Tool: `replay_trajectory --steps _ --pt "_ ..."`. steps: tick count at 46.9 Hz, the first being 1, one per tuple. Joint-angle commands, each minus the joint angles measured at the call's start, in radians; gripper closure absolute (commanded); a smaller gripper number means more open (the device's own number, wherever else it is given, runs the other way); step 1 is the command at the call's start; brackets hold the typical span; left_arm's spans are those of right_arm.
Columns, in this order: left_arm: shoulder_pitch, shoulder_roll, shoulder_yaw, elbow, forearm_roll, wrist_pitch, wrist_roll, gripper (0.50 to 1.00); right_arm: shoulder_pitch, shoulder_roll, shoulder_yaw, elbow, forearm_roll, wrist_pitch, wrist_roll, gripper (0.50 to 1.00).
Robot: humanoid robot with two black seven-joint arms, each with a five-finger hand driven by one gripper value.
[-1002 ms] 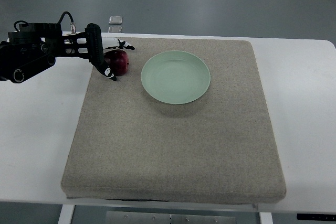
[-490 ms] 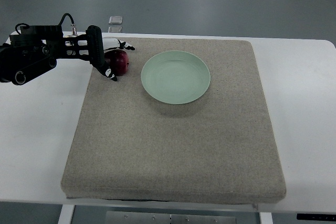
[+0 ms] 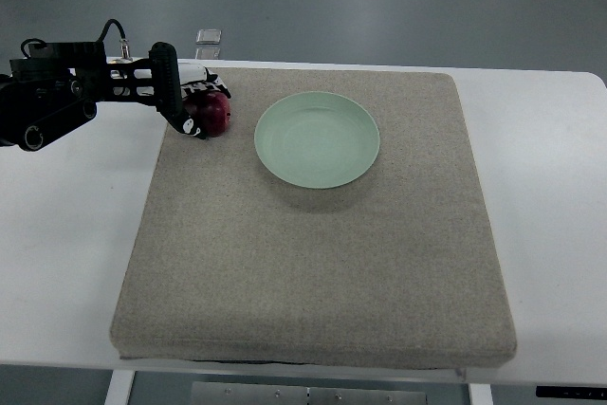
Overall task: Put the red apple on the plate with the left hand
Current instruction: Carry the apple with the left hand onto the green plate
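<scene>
A dark red apple (image 3: 215, 116) lies on the grey mat (image 3: 313, 263) near its far left corner. My left hand (image 3: 205, 109) reaches in from the left edge on a black arm (image 3: 66, 97). Its fingers are curled around the apple, one over the far side and one at the near left. The pale green plate (image 3: 318, 139) sits empty just right of the apple, a small gap apart. The right hand is out of sight.
The mat covers most of the white table (image 3: 66, 263). A small clear square object (image 3: 209, 36) sits beyond the table's far edge. Grey floor lies behind.
The left hand's fingers, spread around the apple before, have drawn in against it. The apple and the plate have stayed in place.
</scene>
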Motion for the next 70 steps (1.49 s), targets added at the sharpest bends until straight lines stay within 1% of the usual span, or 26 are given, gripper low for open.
replay_trajectory --steps 1,2,21,25,33,42,45,50,58,62,64,67,70 --pt "0.001 0.0 -0.001 0.001 0.003 0.0 0.0 0.986 0.0 0.0 0.0 0.0 0.0 0.0 0.0 0.568" --pt "0.001 0.0 -0.001 0.001 0.003 0.0 0.0 1.0 0.0 0.0 0.0 0.0 0.0 0.0 0.0 0.568" --pt "-0.024 -0.008 -0.018 -0.002 -0.005 0.0 0.0 1.0 0.0 0.0 0.0 0.0 0.0 0.0 0.0 0.57" --pt "-0.048 -0.009 -0.02 -0.012 -0.013 0.003 0.0 1.0 0.0 0.0 0.0 0.0 0.0 0.0 0.0 0.568" --pt "-0.066 -0.049 -0.043 -0.015 -0.017 0.06 0.0 1.0 0.0 0.0 0.0 0.0 0.0 0.0 0.0 0.568" --pt "-0.074 -0.097 -0.064 -0.045 -0.019 0.067 0.0 1.0 0.0 0.0 0.0 0.0 0.0 0.0 0.0 0.568" --pt "-0.071 -0.127 -0.064 -0.051 -0.019 0.072 0.0 1.0 0.0 0.0 0.0 0.0 0.0 0.0 0.0 0.57" --pt "-0.063 -0.152 -0.064 -0.053 -0.017 0.095 0.0 0.997 0.0 0.0 0.0 0.0 0.0 0.0 0.0 0.568" --pt "-0.06 -0.187 -0.064 -0.052 -0.019 0.096 0.0 0.994 0.0 0.0 0.0 0.0 0.0 0.0 0.0 0.568" --pt "-0.053 -0.205 -0.064 -0.052 -0.019 0.098 0.0 0.98 0.0 0.0 0.0 0.0 0.0 0.0 0.0 0.568" --pt "-0.044 -0.216 -0.064 -0.052 -0.019 0.098 0.0 0.947 0.0 0.0 0.0 0.0 0.0 0.0 0.0 0.568" --pt "-0.036 -0.225 -0.064 -0.05 -0.019 0.1 0.0 0.915 0.0 0.0 0.0 0.0 0.0 0.0 0.0 0.57" --pt "-0.028 -0.227 -0.064 -0.05 -0.019 0.1 0.0 0.913 0.0 0.0 0.0 0.0 0.0 0.0 0.0 0.568"
